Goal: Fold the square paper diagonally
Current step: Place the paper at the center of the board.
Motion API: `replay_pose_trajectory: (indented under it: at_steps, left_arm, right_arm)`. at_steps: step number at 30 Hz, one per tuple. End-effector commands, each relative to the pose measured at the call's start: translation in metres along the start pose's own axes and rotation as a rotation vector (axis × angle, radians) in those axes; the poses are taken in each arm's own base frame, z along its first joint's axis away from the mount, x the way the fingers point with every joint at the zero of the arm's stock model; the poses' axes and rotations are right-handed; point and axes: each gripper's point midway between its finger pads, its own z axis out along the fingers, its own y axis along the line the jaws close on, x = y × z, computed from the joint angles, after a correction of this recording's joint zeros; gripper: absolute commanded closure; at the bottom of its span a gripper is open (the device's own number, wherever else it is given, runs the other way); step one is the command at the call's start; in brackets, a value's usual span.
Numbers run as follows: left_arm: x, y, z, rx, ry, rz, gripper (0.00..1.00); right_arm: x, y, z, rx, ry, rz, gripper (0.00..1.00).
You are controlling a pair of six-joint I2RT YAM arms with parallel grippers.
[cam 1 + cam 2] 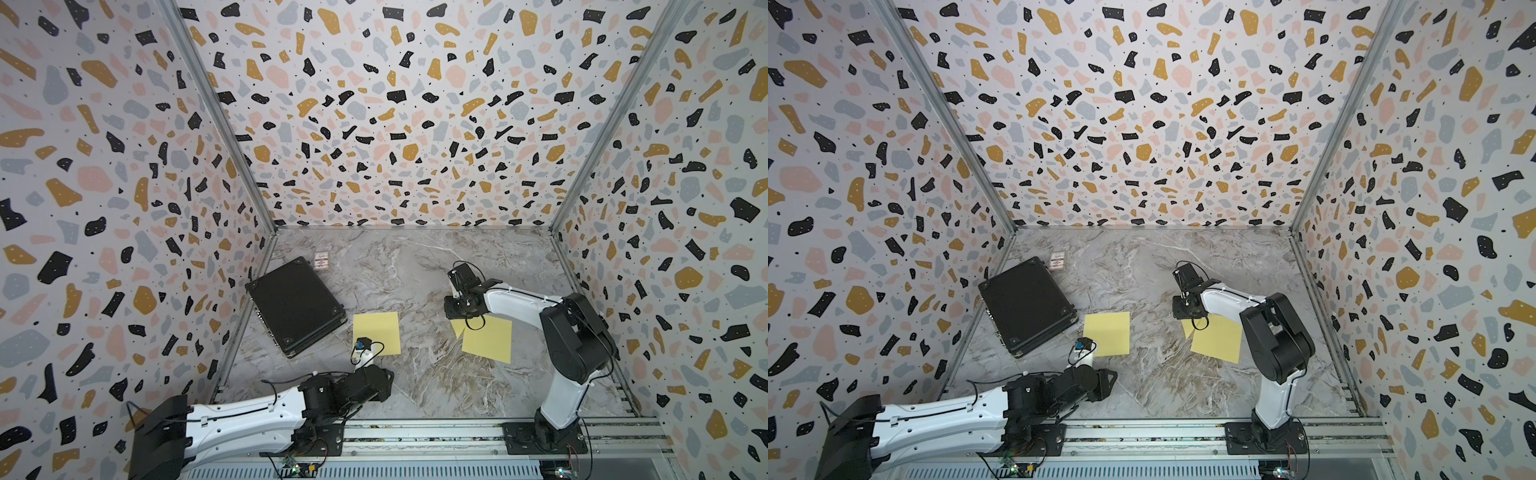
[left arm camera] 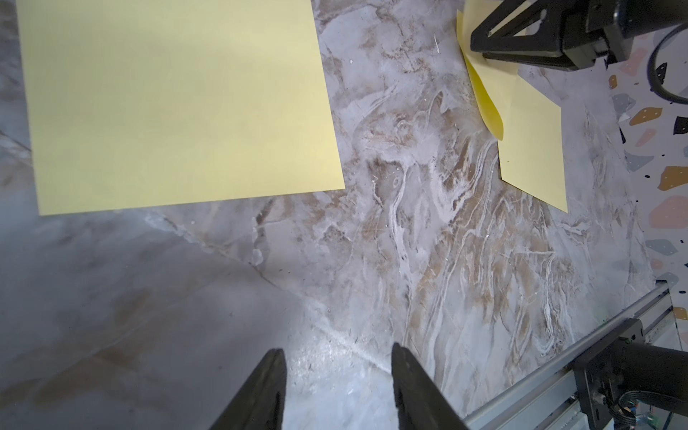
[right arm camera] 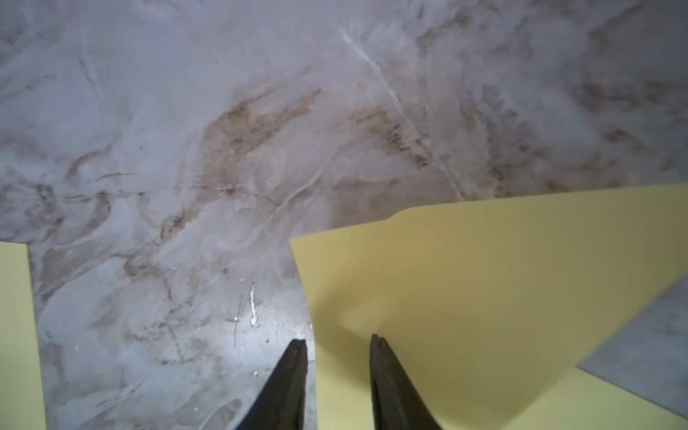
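Two yellow square papers on the marble table (image 1: pixel 415 266). The flat paper (image 1: pixel 377 332) lies mid-table beside the black case (image 1: pixel 296 305). The lifted paper (image 1: pixel 488 338), toward the right edge, has its far-left corner curled up. Right gripper (image 3: pixel 338 340) straddles that corner's edge, jaws apart, grip unclear. Left gripper (image 2: pixel 337 353) hovers over bare table, jaws parted, empty.

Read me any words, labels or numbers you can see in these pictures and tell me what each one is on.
No text can be read.
Small card or packet behind the black case: red and dark printing, too small and blurred to read.
Both yellow papers: blank.
Black case: no label visible.
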Motion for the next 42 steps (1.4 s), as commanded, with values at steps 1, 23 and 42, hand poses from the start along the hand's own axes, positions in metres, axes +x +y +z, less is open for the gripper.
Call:
replay_pose_trajectory:
  at_steps: [1,23,42]
  left_arm:
    - [0.003,-0.002,0.003,0.010,0.010,-0.014,0.50]
    - [0.001,0.001,0.006,-0.017,0.000,-0.047,0.50]
    - [0.010,-0.026,0.022,0.033,0.080,0.027,0.50]
  right_arm:
    - [-0.019,-0.001,-0.007,-0.009,-0.041,0.029,0.67]
    - [-0.047,-0.128,0.018,0.026,-0.181,0.652,0.65]
    - [-0.064,-0.156,-0.026,-0.090,-0.306,0.643,0.59]
